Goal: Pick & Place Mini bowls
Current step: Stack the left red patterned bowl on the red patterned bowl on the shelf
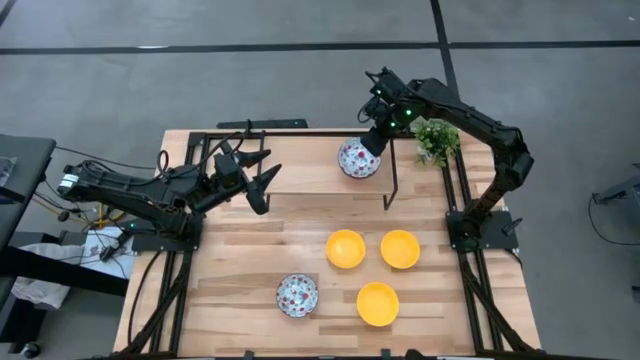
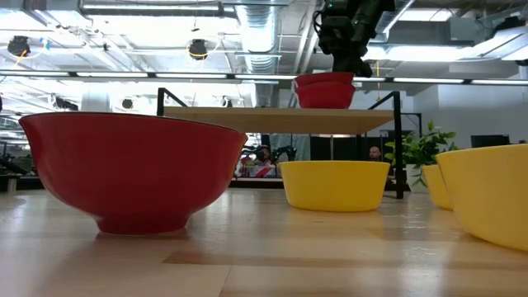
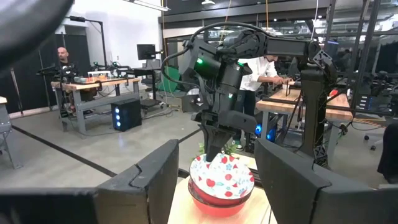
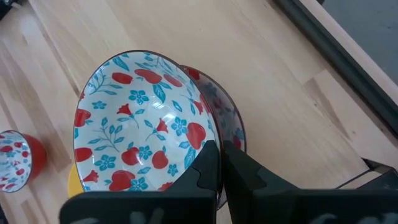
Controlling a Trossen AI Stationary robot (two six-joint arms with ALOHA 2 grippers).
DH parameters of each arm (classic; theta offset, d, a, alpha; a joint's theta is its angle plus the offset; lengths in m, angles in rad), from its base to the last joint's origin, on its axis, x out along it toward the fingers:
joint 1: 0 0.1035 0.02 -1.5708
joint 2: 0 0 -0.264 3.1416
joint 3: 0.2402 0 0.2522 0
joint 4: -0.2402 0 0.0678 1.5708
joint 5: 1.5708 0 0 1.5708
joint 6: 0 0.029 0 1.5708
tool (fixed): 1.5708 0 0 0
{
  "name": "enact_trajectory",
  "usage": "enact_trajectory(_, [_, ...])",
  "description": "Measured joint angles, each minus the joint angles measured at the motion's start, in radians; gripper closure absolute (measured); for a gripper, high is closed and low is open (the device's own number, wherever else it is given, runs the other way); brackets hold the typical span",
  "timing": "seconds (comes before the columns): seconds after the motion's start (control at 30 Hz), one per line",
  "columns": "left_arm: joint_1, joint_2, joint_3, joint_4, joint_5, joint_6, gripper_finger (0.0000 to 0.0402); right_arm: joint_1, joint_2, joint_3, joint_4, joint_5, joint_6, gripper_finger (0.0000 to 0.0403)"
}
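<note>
While the wooden table (image 1: pixel 250 250) is spreading out below, a raised wooden shelf (image 1: pixel 300 165) on a black frame is standing over its far half, and everything here is best placed from that shelf. The right gripper (image 1: pixel 372 143) is hanging over the shelf's right end, its fingers pressed together on the rim of a floral bowl (image 1: pixel 358 158), which is sitting nested in a second red bowl (image 4: pixel 231 124) on the shelf. A green plant (image 1: pixel 436 138) is crowding in just beside that end, close to the right arm. The left gripper (image 1: pixel 258 180) is waiting at the shelf's left side, its fingers (image 3: pixel 149 180) standing apart on nothing, pointed toward the stacked bowls.

In front of the shelf, three yellow bowls (image 1: pixel 345 248) (image 1: pixel 400 249) (image 1: pixel 378 303) are clustering right of centre, well apart from it, with another floral bowl (image 1: pixel 297 295) sitting alone to their left, near the table's front edge. Open board is lying between the shelf and these bowls and along the front left.

From table height, the near red bowl (image 2: pixel 132 169) is blocking much of the view, and one yellow bowl (image 2: pixel 491 194) is being cut off at the picture's edge. People are working at benches in the room beyond.
</note>
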Motion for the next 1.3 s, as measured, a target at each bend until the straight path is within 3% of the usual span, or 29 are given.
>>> enact_trajectory(0.53, [0.0,0.0,0.0,0.0,0.0,0.0,0.0192,0.008,0.0,0.0,0.0,-0.003,0.001,0.0402])
enact_trajectory(0.9, [0.0,0.0,0.0,0.0,0.0,0.0,0.0192,0.008,0.0,0.0,0.0,-0.001,0.001,0.0359])
enact_trajectory(1.3, [0.0,0.0,0.0,0.0,0.0,0.0,0.0192,0.008,0.0,0.0,0.0,0.031,-0.006,0.036])
